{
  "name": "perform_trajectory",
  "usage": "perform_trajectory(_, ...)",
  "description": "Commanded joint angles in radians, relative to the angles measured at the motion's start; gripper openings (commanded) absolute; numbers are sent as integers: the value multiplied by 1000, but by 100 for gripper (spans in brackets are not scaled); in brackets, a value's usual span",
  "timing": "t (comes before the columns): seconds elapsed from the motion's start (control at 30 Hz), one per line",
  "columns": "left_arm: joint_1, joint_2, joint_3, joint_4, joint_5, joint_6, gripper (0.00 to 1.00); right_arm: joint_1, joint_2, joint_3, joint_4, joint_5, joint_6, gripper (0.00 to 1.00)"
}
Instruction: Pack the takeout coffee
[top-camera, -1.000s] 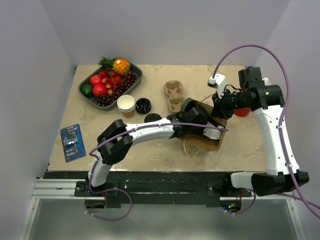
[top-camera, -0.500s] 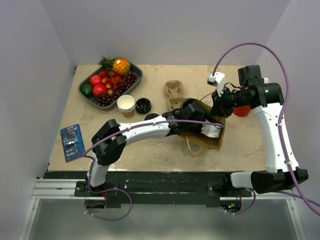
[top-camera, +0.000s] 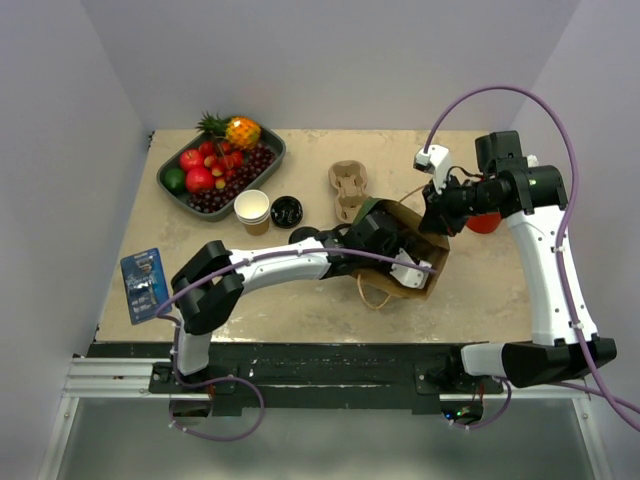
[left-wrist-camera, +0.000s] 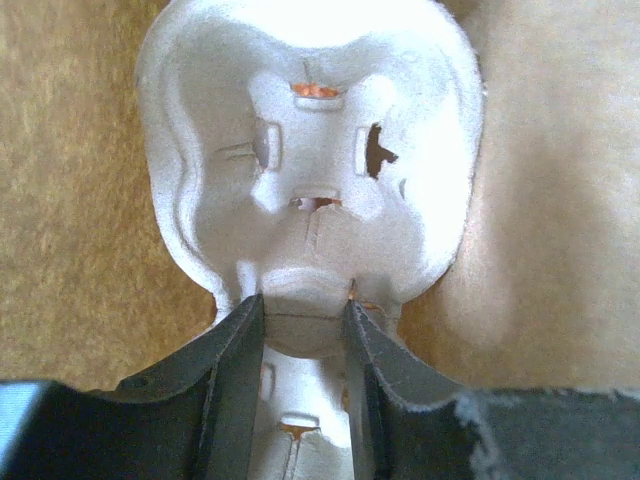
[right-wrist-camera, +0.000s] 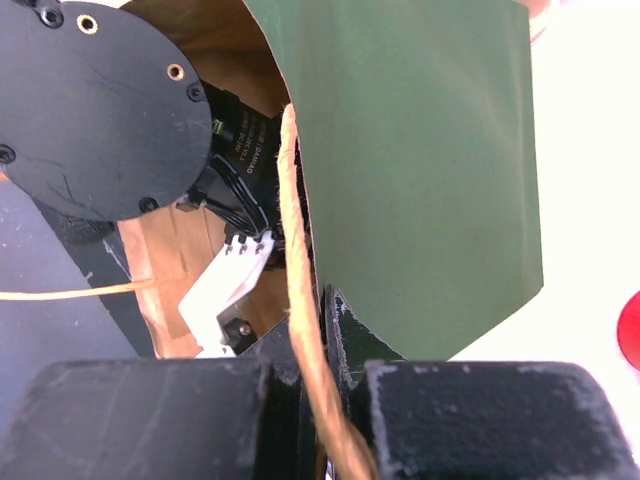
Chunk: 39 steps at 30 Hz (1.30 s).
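Carrier (left-wrist-camera: 310, 170) pinched in left claw (left-wrist-camera: 304, 315), bag (right-wrist-camera: 420, 150) in right claw (right-wrist-camera: 318, 318).

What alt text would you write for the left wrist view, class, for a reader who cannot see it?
Close up, the left tool pinches a ridge of a pale pulp carrier between its two black fingers. The brown walls of a paper bag surround the carrier.

Pulp carrier (left-wrist-camera: 310, 180) in bag (left-wrist-camera: 560, 150) — cups (top-camera: 252, 208) further left

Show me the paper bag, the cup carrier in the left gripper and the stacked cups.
Paper bag (right-wrist-camera: 420, 150): right wrist view, green outer wall.
Cup carrier (left-wrist-camera: 320, 150): left wrist view, pulp middle.
Stacked cups (top-camera: 252, 205): top view, white inside of top cup.
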<state>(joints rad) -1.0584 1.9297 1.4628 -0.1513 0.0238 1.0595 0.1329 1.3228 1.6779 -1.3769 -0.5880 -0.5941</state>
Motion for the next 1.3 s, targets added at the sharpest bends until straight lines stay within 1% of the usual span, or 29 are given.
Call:
perform_trajectory(0.0, 5, -60, -42, 99, 42, 111, 0, 1, -23, 26, -68, -68, -4, 0)
perform_trajectory(0.37, 8, -67, -71, 121, 174, 183, 0, 1, -33, 9, -68, -102, -18, 0)
perform_trajectory(0.53, 14, -72, -88, 136, 194, 230, 0, 1, -37, 2, -68, -85, -36, 0)
perform_trajectory(0.6, 17, -77, -105, 174, 174, 234, 0, -1, -40, 0, -68, -76, -41, 0)
perform_trajectory(0.73, 32, -83, -113, 168, 179, 212, 0, 2, -37, 31, -70, -69, -50, 0)
perform_trajectory(0.77, 34, -83, -116, 164, 185, 212, 0, 1, -34, 37, -68, -64, -49, 4)
perform_trajectory(0.9, 41, -83, -116, 153, 215, 206, 0, 1, -11, 57, -68, -64, -36, 6)
perform_trajectory(0.97, 41, -77, -111, 153, 226, 212, 0, 2, -8, 57, -68, -82, -30, 16)
perform_trajectory(1.0, 41, -68, -105, 153, 228, 212, 0, 1, -7, 55, -70, -85, -20, 27)
perform_trajectory(1.03, 43, -61, -101, 153, 228, 214, 0, 2, -4, 49, -68, -85, -18, 28)
perform_trajectory(1.07, 43, -52, -96, 153, 228, 215, 0, 2, -5, 46, -68, -87, -18, 25)
perform_trajectory(1.1, 44, -46, -87, 153, 228, 217, 0, 2, -5, 43, -68, -91, -19, 14)
perform_trajectory(1.17, 46, -31, -81, 156, 222, 218, 0, 2, -10, 31, -68, -102, -16, 3)
perform_trajectory(1.2, 46, -26, -76, 171, 219, 218, 0, 2, -10, 25, -68, -104, -15, 0)
perform_trajectory(1.27, 46, -9, -73, 197, 202, 209, 0, 2, -16, 14, -68, -108, -15, 0)
